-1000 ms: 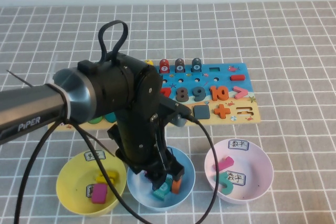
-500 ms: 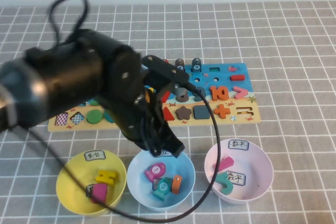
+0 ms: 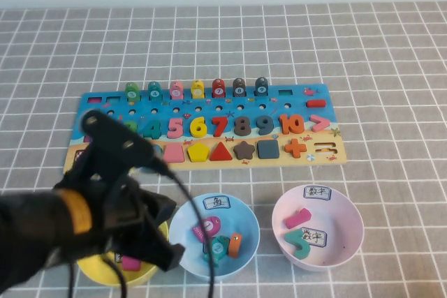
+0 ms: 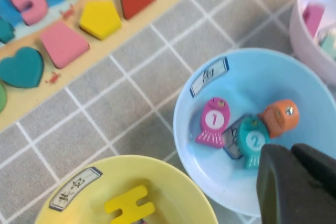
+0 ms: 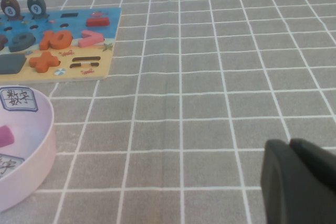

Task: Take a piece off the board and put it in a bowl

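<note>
The teal-green fish piece [image 3: 218, 248] with a pale "2" spot lies in the light blue bowl [image 3: 248, 218], between a pink fish and an orange fish. In the left wrist view the piece [image 4: 252, 141] rests on the bowl floor [image 4: 247, 82]. My left gripper [image 4: 290, 153] is shut and empty, above the bowl's near rim; in the high view it [image 3: 171, 252] hangs at the bowl's left side. The board [image 3: 314, 95] lies behind the bowls, with numbers, shapes and fish pegs on it. My right gripper [image 5: 290, 145] is shut and empty over bare table, out of the high view.
A yellow bowl [image 4: 173, 198] holding a yellow piece sits left of the blue bowl, mostly under my left arm in the high view. A pale pink bowl [image 3: 342, 221] with a pink and a green piece sits to the right. Grey checked cloth covers the table.
My left gripper let go of the teal fish in the blue bowl, rose, and the arm drew back toward the near left. The board is now mostly uncovered.
</note>
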`<state>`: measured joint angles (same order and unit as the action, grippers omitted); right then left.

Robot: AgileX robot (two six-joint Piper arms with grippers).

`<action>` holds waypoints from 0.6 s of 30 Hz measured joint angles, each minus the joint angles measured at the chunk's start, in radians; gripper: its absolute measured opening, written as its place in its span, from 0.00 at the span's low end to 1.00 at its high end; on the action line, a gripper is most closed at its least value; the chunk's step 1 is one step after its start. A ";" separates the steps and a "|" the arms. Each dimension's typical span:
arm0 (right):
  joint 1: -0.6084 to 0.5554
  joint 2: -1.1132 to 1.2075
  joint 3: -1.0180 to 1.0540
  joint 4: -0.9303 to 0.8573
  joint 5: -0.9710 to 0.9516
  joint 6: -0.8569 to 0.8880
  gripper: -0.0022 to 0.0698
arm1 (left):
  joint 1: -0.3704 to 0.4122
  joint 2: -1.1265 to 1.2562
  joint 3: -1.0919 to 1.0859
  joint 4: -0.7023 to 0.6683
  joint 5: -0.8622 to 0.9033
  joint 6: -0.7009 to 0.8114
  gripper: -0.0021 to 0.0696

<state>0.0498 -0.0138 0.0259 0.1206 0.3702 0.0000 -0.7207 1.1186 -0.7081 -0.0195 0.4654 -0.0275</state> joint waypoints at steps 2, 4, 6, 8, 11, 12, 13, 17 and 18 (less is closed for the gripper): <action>0.000 0.000 0.000 0.000 0.000 0.000 0.01 | 0.000 -0.063 0.072 0.000 -0.090 -0.040 0.03; 0.000 0.000 0.000 0.000 0.000 0.000 0.01 | 0.000 -0.126 0.135 0.000 -0.149 -0.065 0.03; 0.000 0.000 0.000 0.000 0.000 0.000 0.01 | 0.000 -0.178 0.180 0.000 -0.166 -0.071 0.03; 0.000 0.000 0.000 0.000 0.000 0.000 0.01 | 0.000 -0.208 0.208 0.000 -0.168 -0.071 0.03; 0.000 0.000 0.000 0.000 0.000 0.000 0.01 | 0.000 -0.222 0.224 0.000 -0.176 -0.072 0.03; 0.000 0.000 0.000 0.000 0.000 0.000 0.01 | 0.000 -0.222 0.224 0.000 -0.178 -0.072 0.03; 0.000 0.000 0.000 0.000 0.000 0.000 0.01 | 0.000 -0.222 0.224 0.004 -0.178 -0.070 0.03; 0.000 0.000 0.000 0.000 0.000 0.000 0.01 | 0.000 -0.222 0.224 0.030 -0.178 -0.067 0.03; 0.000 0.000 0.000 0.000 0.000 0.000 0.01 | 0.000 -0.222 0.224 0.031 -0.183 -0.067 0.03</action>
<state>0.0498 -0.0138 0.0259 0.1206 0.3702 0.0000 -0.7207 0.8964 -0.4839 0.0118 0.2825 -0.0948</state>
